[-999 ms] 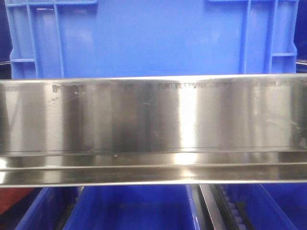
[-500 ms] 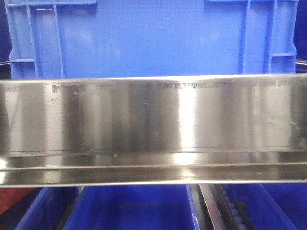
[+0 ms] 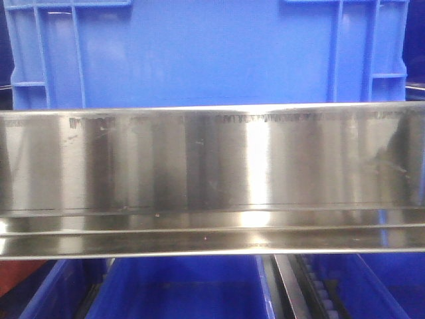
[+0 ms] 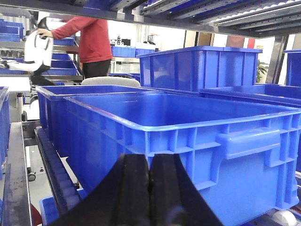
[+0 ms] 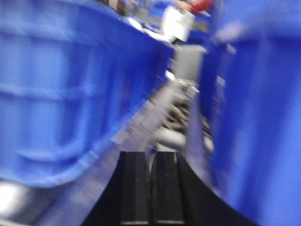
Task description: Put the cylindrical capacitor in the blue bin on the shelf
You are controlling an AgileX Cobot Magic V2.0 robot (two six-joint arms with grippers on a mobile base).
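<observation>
Two things fill the front view: the shelf [image 3: 212, 179], whose wide brushed steel rail runs across the whole middle with a stepped lip below it, and the blue bin [image 3: 199, 53] standing on it, its smooth front wall and ribbed corners rising just behind the rail's top edge. Under the rail the open tops of more blue crates [image 3: 179, 292] show, parted by a dark roller track [image 3: 312, 292].

From the left wrist, a long blue crate [image 4: 197, 141] lies just ahead, its thick rim level with the camera, with further crates behind it and a person in a red top [image 4: 91, 40] standing far back. The left gripper [image 4: 150, 188] sits at the bottom edge, its two black fingers [image 4: 129, 188] pressed flat together with nothing visible between them.

The right wrist view is badly blurred. The right gripper [image 5: 150, 188] points along a narrow gap between two blue crate walls [image 5: 61, 94]; its fingers are together, and a small dark speck shows at their tips, too smeared to name. I cannot make out the capacitor with any certainty in these views.
</observation>
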